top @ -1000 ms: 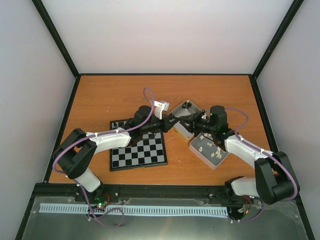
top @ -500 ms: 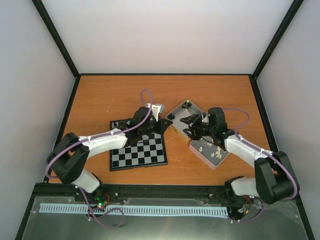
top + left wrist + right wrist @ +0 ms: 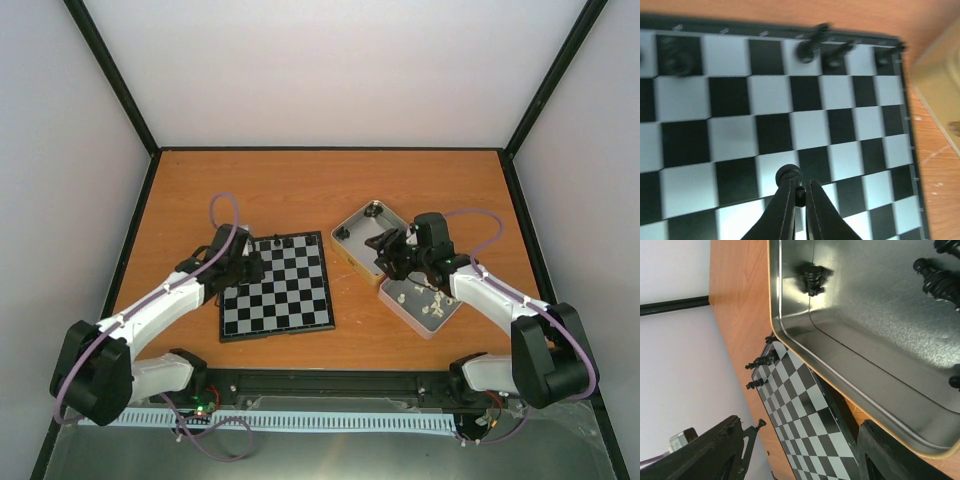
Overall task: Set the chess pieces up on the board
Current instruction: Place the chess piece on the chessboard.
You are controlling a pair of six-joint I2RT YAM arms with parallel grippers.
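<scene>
The left jaws are clamped together on a black pawn [image 3: 789, 175], directly over the board [image 3: 765, 100]. Whether the pawn touches a square I cannot tell. Ahead of them, several black chessmen [image 3: 807, 47] stand along the board's far row. The right jaws stand wide apart and hold nothing. They hover over a silver tin [image 3: 790, 315], with loose black pieces [image 3: 812, 277] lying in it ahead of them. Just behind them on the wooden surface [image 3: 200, 200] sits a second tin [image 3: 405, 312] holding cream pieces [image 3: 415, 295].
</scene>
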